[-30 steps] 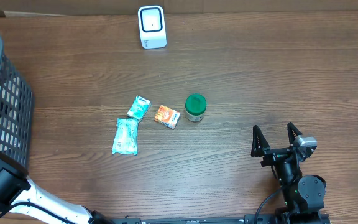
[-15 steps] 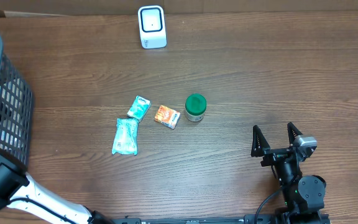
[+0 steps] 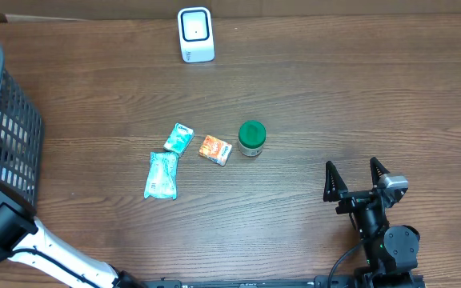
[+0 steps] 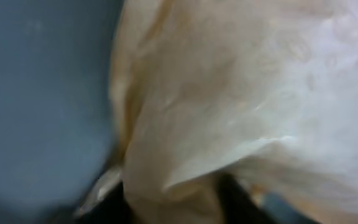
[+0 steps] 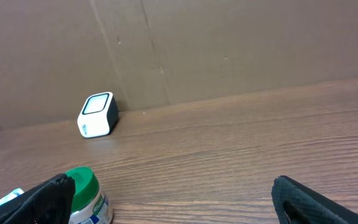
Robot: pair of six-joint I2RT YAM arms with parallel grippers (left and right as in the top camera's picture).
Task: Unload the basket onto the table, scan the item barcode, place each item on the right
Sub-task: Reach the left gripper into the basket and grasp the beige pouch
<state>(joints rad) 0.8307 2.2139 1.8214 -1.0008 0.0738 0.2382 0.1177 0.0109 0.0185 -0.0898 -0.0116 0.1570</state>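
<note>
Overhead | right end effector (image 3: 350,166) jaws apart | left end effector: cannot tell, cream wrapper (image 4: 241,93) fills left wrist view

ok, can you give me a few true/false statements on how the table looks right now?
1. The scanner stands near the far edge of the table. True.
2. The green-lidded jar sits inside the basket. False: it stands on the table, right of the orange packet.
3. The right jaws are open and hold nothing. True.
4. Only one teal packet is on the table. False: there are two, a small teal packet and a larger teal packet.
</note>
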